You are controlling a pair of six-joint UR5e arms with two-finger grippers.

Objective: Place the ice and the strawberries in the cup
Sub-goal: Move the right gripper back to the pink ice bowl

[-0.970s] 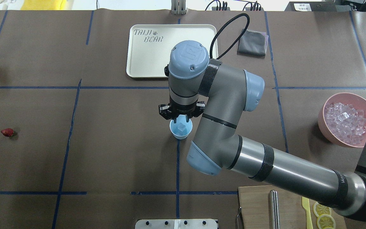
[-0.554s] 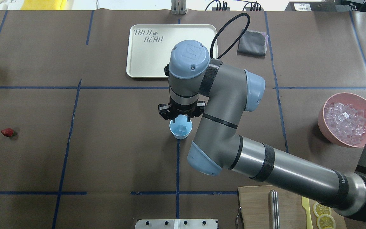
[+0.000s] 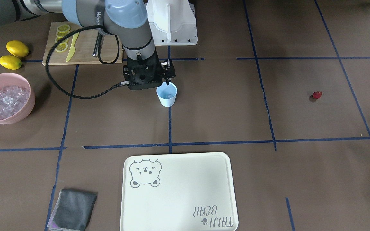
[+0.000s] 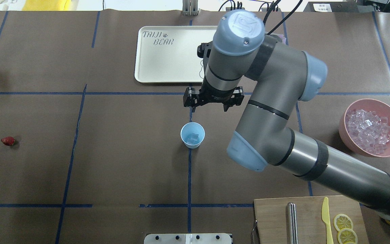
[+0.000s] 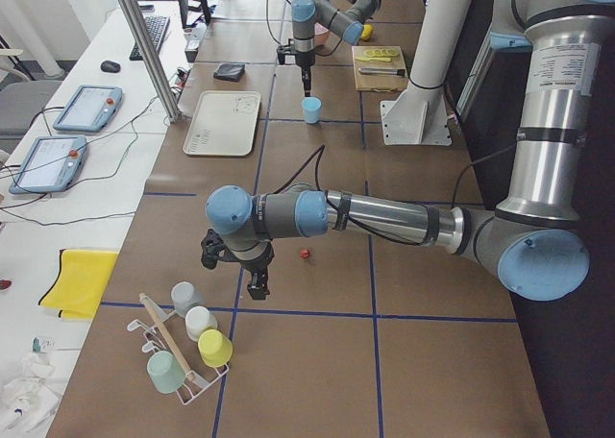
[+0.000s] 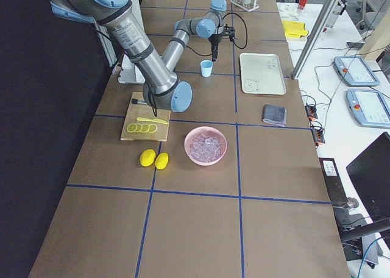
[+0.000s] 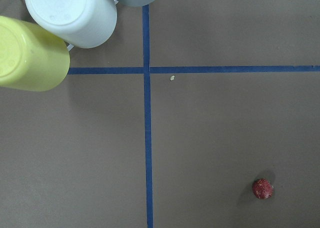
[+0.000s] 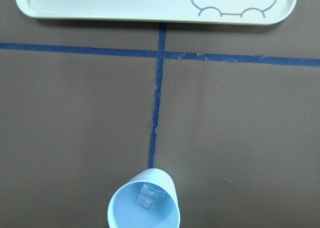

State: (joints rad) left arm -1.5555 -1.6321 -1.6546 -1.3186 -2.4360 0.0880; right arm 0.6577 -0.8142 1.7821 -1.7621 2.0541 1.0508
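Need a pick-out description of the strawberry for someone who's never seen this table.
Start from the brown table taped into a blue grid and find the light-blue cup at its middle. Follow that row toward the robot's left end to the strawberry. It is the only small red thing there, far smaller than the yellow lemons at the opposite end.

Pale blue cup [image 4: 192, 135] upright near the tray [image 4: 154, 64], one clear ice cube [image 4: 193, 137] inside, more ice [image 4: 367, 130] heaped in a bowl [image 4: 342, 128] far right of the tray, small red strawberry [image 4: 8, 141] far left of it
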